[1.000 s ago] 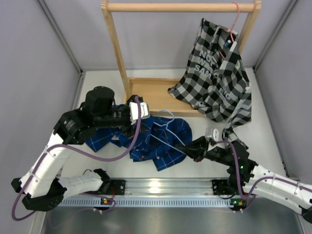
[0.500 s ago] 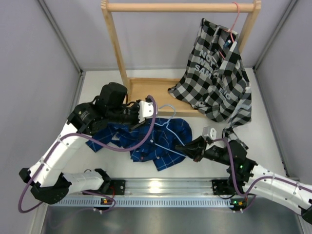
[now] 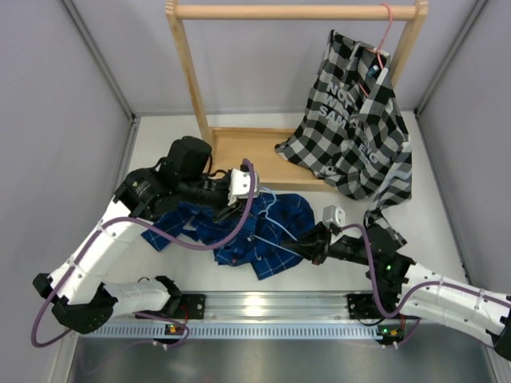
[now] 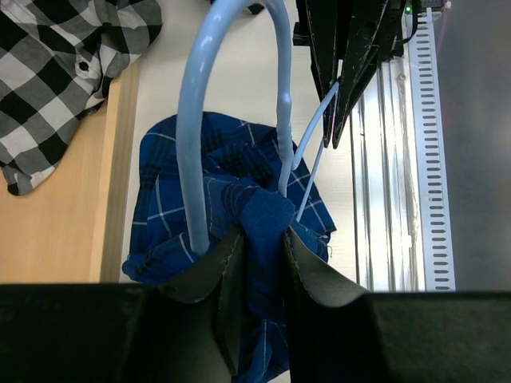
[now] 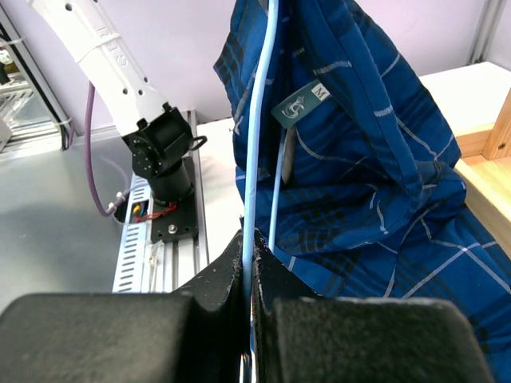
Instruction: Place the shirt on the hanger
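Dark-blue plaid shirt [image 3: 267,231] lies crumpled on the white tabletop [image 3: 439,203], just in front of the base board of the wooden rack [image 3: 295,12] and between the two arms. The light-blue wire hanger [image 4: 196,120] is partly buried in the shirt, with its hook rising out of the cloth.

The left claw [image 4: 257,239] pinches a bunched fold of the shirt between its dark fingers, close beside the neck of the hook. One leg of the hook passes just outside the left finger.

The right claw [image 5: 248,251] is pressed together on a thin wire of the hanger, which runs straight up from the fingers along the edge of the shirt.

Inside the collar, a small dark-green neck tag [image 5: 299,104] bears a white "M" and a curled white emblem that is too small to make out.

On the rack's rail, a black-and-white checked shirt [image 3: 355,120] hangs from a pink hanger [image 3: 389,32]. White block lettering runs across it, but the folds break it up and it cannot be read whole. Its lower hem drapes over the base board and onto the tabletop.
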Available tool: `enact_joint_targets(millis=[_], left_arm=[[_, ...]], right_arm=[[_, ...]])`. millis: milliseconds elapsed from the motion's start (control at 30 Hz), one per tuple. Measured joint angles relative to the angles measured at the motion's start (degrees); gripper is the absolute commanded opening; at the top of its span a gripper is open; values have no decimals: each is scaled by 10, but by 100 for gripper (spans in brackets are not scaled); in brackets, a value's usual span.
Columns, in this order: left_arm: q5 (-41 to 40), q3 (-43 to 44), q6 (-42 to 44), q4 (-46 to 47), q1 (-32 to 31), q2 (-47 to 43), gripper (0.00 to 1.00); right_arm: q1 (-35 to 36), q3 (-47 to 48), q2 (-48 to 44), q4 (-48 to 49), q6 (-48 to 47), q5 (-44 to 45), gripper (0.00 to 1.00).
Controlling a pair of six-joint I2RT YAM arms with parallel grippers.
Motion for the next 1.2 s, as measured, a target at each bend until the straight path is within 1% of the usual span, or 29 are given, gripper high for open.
enact_joint_targets(millis=[33,67,100,167,233,267,300,367,400,433,567,600,633,667,700,733,767,800,867,967,1100,1200], left_arm=[[0,-2,0,0,0,1,27],[0,-3,0,0,0,2,32],[1,-4,0,0,0,4,32],[4,-4,-2,1,0,7,33],[7,-7,-2,3,0,9,30],[9,-7,-3,3,0,10,28],[11,-8,-2,4,0,10,24],[16,-9,-3,3,0,9,13],[22,-10,-3,1,0,9,2],[29,-12,-1,-4,-1,7,0],[36,-15,-2,-7,-4,0,0],[36,-15,-2,-6,-5,-1,0],[36,-15,-3,-4,-5,-2,0],[33,-15,-3,-3,-5,-3,0],[27,-16,-7,0,-6,-5,0],[22,-18,-10,5,-6,-8,0],[13,-21,-15,12,-6,-12,0],[5,-24,-17,18,-6,-16,0],[-25,-36,-31,41,-6,-27,0],[-88,-61,-59,83,-6,-49,0],[-190,-89,-106,153,-4,-82,0],[-235,-95,-135,200,-4,-102,0]], right_arm=[[0,1,1,0,0,0,0],[0,3,2,-1,0,-1,0],[0,4,3,-1,0,-1,0],[0,5,4,0,0,-4,0],[0,9,5,-1,0,-5,0],[0,12,5,-2,0,-5,0],[0,14,5,-3,0,-5,0],[0,16,5,-3,-1,-2,0],[0,16,5,-3,-2,3,0],[0,16,5,-3,-4,8,0],[0,16,-5,0,-8,16,0],[0,16,-8,0,-9,18,3],[0,16,-11,0,-9,23,17],[0,16,-13,2,-8,26,18],[0,16,-17,5,-9,32,35],[0,16,-21,8,-7,39,44],[0,16,-27,9,-7,46,72],[0,16,-33,9,-5,54,80],[0,16,-48,2,-13,73,89],[0,16,-85,-29,-14,127,99],[0,16,-148,-91,7,231,99],[0,15,-169,-111,43,303,99]])
